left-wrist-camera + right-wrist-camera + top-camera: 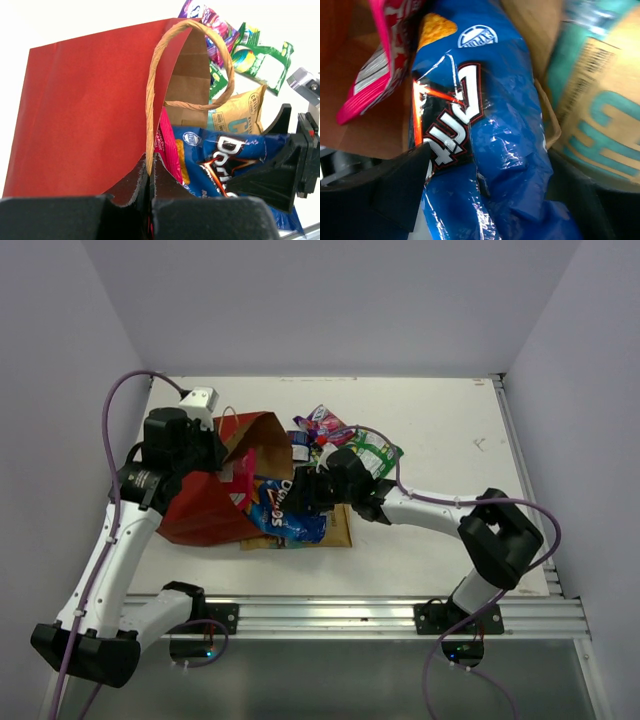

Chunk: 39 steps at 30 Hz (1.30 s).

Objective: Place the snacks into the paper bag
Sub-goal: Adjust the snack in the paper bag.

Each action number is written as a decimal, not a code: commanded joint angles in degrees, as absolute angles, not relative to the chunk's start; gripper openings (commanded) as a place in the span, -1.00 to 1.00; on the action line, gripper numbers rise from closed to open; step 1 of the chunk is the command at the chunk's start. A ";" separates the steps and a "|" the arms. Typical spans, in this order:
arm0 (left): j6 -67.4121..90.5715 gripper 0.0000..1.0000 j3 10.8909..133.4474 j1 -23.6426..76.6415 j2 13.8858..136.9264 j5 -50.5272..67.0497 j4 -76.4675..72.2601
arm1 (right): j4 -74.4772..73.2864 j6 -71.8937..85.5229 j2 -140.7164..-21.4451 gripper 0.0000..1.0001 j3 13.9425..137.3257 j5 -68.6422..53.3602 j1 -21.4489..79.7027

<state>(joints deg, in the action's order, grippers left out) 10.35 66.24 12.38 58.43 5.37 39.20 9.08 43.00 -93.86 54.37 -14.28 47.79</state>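
My right tool (490,172) stands spread astride the large blue packet (235,155), which lies at the mouth of the tipped paper bag (90,110). My left tool (150,172) pinches its handle (150,100). Pushing ungripped could crumple the packet or skid it onto the surface (440,420).

Left arm (112,540) bent upward, left gripper (150,167) clamped closed. Right arm (440,506) reaches inward, right gripper (305,492) jaws spread wide.
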 commanded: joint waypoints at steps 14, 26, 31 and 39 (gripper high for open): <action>8.88 -1.00 71.28 12.22 58.27 -0.26 39.02 | 3.87 38.32 -84.03 -1.00 58.80 -14.67 47.81; 9.58 -1.00 71.81 12.22 58.27 -0.79 39.99 | -6.06 32.26 -75.76 -1.00 70.65 -13.09 47.64; 9.84 -1.00 72.16 12.22 58.01 1.39 39.99 | -5.54 32.17 -77.95 -1.00 73.30 -13.44 47.64; 12.92 -1.00 71.11 12.22 57.48 7.38 38.94 | -0.35 36.38 -86.13 -1.00 73.12 -16.52 47.81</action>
<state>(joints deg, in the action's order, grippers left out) 10.72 70.08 12.38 58.35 3.90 41.23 -5.04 34.72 -83.61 70.24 -14.74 47.92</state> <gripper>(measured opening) 0.015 0.037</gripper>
